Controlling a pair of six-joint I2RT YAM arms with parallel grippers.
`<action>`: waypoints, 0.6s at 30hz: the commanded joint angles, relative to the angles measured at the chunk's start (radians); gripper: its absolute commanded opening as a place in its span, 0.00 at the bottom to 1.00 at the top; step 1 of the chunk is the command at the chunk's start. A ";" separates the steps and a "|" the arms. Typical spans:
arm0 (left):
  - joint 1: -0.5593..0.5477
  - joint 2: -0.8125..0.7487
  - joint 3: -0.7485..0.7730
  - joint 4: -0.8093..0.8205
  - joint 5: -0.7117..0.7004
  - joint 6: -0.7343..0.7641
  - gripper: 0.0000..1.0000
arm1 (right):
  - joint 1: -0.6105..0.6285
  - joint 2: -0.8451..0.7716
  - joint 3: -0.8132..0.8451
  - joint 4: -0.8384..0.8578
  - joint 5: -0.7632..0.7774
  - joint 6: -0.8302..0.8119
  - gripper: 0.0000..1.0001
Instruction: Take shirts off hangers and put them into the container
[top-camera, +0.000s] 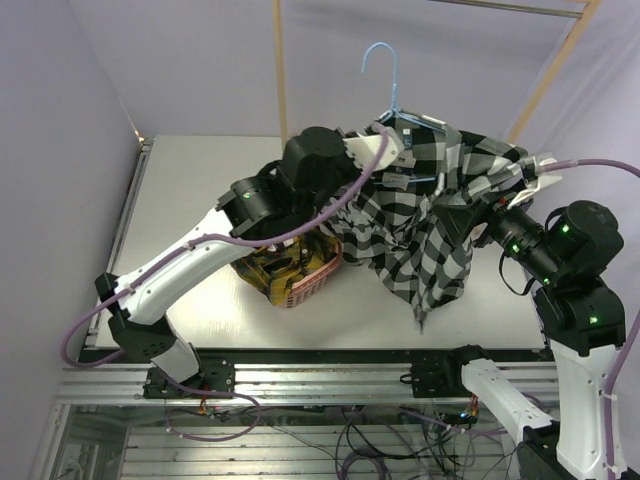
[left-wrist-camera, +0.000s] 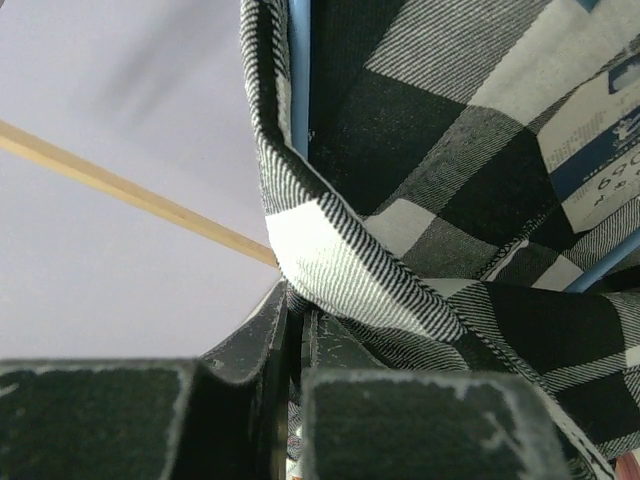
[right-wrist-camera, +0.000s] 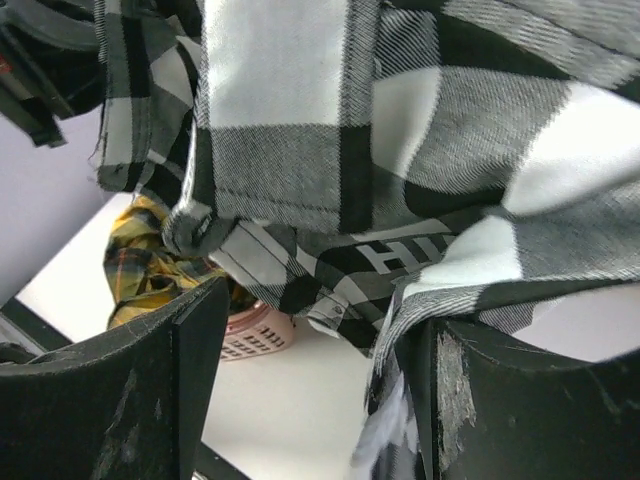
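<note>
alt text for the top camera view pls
A black-and-white checked shirt on a blue hanger hangs between the left arm and right arm above a white table. Beside it, a pink basket holds a yellow plaid shirt.

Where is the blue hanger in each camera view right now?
Top external: hanger hook sticks up at top centre, above the black-and-white shirt.
Left wrist: hanger wire runs down the shirt's edge, top centre.
Right wrist: not in view.
Shared landmark: that shirt, in all three.
</note>
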 joint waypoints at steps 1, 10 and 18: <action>-0.079 0.060 0.103 -0.011 -0.160 0.045 0.07 | -0.003 -0.014 0.000 -0.042 0.179 -0.015 0.68; -0.102 0.021 0.009 0.131 -0.292 0.057 0.07 | -0.003 -0.016 0.122 -0.211 0.745 0.028 0.69; -0.102 0.072 0.149 0.046 -0.292 0.039 0.07 | -0.002 -0.078 -0.008 -0.065 0.218 -0.018 0.67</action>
